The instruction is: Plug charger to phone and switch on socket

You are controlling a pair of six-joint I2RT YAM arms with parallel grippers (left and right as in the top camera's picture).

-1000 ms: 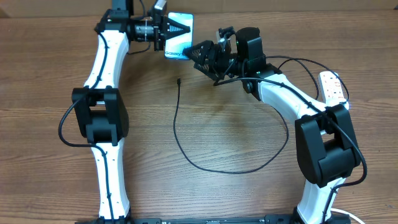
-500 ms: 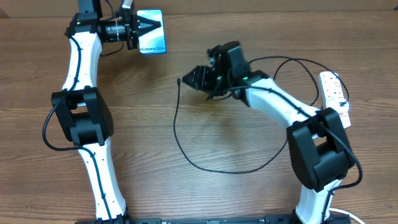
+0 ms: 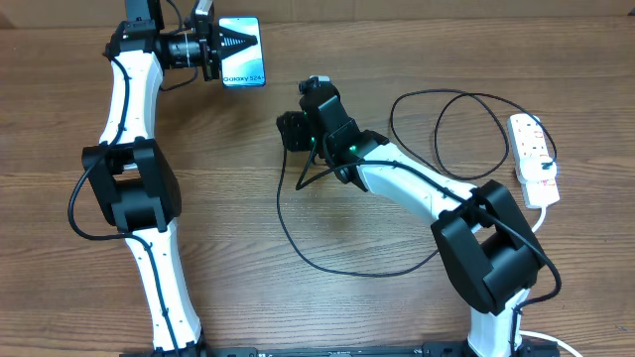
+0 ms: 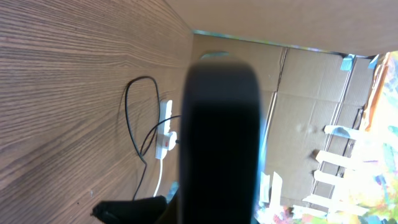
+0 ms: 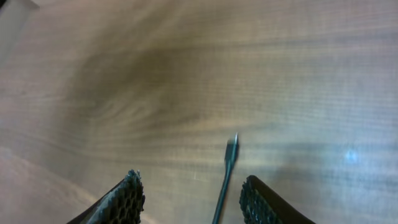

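Two units: left end effector (image 3: 230, 45) clamped on phone (image 3: 248, 63); right end effector (image 5: 191, 185) apart, charger (image 5: 231, 151) plug lying on the table below it. Cable judged light, limp; grip the stiff plug body.

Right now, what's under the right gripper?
The charger connector tip shows below the open right gripper, on the table. In the overhead view, the gripper covers that tip.
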